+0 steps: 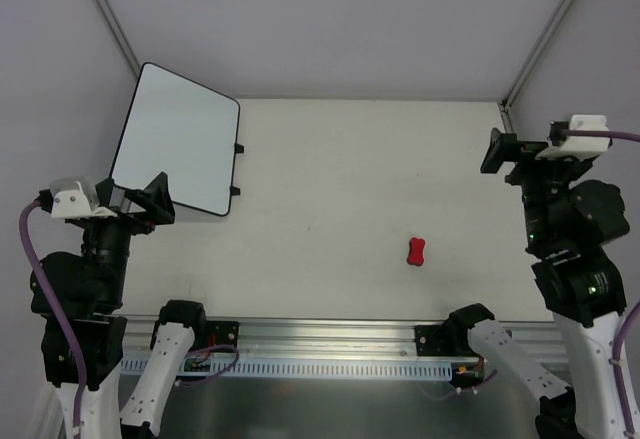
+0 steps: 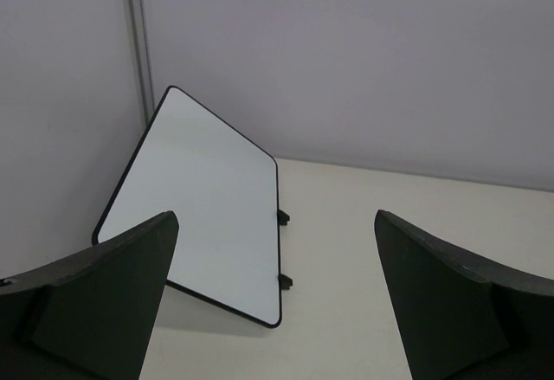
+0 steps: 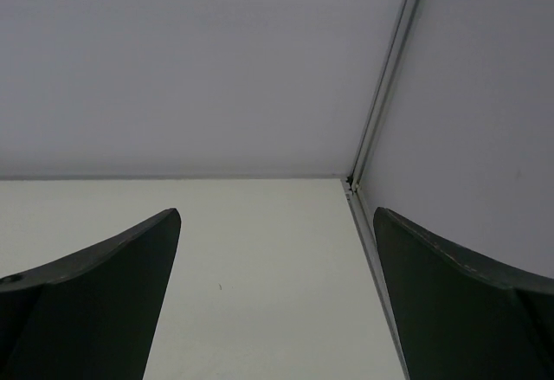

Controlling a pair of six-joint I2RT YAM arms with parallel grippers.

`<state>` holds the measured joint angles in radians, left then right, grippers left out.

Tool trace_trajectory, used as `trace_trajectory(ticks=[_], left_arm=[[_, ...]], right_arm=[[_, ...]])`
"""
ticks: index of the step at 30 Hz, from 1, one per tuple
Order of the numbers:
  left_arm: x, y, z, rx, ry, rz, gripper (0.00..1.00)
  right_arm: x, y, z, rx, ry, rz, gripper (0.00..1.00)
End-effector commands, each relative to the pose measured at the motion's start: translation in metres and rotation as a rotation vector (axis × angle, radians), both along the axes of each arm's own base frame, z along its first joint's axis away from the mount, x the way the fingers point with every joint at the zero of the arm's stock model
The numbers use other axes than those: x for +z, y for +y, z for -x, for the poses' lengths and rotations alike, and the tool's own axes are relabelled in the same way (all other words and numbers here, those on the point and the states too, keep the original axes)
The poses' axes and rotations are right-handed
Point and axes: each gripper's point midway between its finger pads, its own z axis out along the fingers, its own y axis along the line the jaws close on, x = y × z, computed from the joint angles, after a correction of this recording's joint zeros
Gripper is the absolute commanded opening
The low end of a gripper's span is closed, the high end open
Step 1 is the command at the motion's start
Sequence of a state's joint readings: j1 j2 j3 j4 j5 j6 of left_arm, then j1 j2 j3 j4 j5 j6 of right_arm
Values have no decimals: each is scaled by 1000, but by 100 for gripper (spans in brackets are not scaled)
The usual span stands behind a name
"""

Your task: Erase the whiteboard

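The whiteboard (image 1: pixel 180 139) stands tilted against the left wall at the back left. Its surface is clean white, with a thin black border and two black tabs on its right edge. It also shows in the left wrist view (image 2: pixel 208 215). My left gripper (image 1: pixel 138 202) is open and empty, raised just in front of the board's near edge; in its own view the left gripper (image 2: pixel 277 215) faces the board. A small red bone-shaped eraser (image 1: pixel 418 251) lies on the table right of centre. My right gripper (image 1: pixel 503 149) is open and empty, raised at the far right, and in its wrist view (image 3: pixel 277 214) faces the back right corner.
Grey walls enclose the table on the left, back and right. Metal frame posts stand at the back left corner (image 1: pixel 110 9) and the back right corner (image 1: pixel 545 34). A metal rail (image 1: pixel 330 339) with the arm bases runs along the near edge.
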<state>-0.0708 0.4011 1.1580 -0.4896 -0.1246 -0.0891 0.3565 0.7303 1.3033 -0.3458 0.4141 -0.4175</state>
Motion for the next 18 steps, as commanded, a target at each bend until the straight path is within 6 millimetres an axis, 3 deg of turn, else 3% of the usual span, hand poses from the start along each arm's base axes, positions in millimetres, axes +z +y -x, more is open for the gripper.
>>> trace_trajectory(ticks=[1,7,18], left_arm=[[7,8,16,27,-14,-64,99],[4,9,32,18,-23,-64,99],[-5,12,47,15,-15,-63,99]], right_arm=[[12,-22,23,-70,-42,50,99],[11,-21,43,-25,-83,24,99],[18,-17,53,19,-115,8,99]])
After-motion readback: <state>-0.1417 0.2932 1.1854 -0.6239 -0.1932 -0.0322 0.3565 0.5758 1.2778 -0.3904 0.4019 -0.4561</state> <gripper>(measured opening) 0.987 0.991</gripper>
